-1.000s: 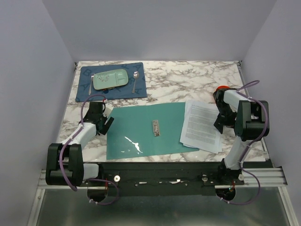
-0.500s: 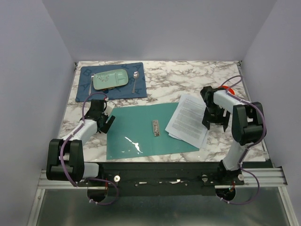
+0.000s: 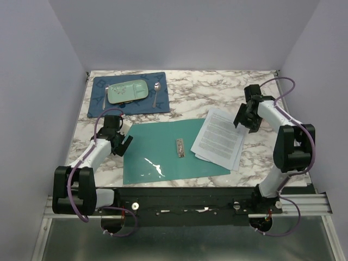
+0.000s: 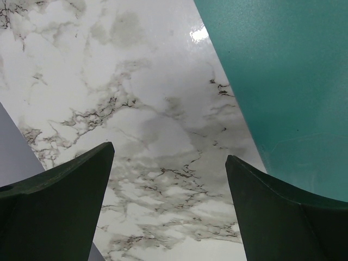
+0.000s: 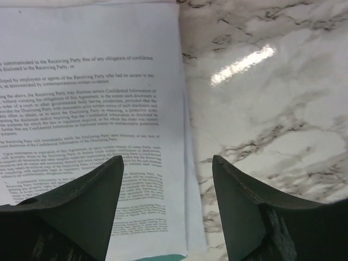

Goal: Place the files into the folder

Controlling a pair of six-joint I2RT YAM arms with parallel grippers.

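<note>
Camera positions, three views
Top external: high above the near edge, looking down over the whole table point(image 3: 217, 87). Left wrist: close, past left gripper point(image 4: 169, 152) onto the folder point(image 4: 283, 81) edge. Right wrist: close, past right gripper point(image 5: 167, 157) onto the files point(image 5: 87, 109) edge. Both patches lie within the top view

White marble-patterned tabletop point(image 3: 217, 89) with grey veining, enclosed on three sides by plain pale lavender panels: back wall point(image 3: 185, 32), left wall point(image 3: 32, 109) and right wall point(image 3: 326, 54). A black mounting bar point(image 3: 185, 198) on a silver aluminium rail point(image 3: 312, 204) runs along the near edge; below it lies a grey metal sheet point(image 3: 185, 242). Overhead light leaves a bright glare streak point(image 5: 242, 65) on the glossy marble in the right wrist view.
</note>
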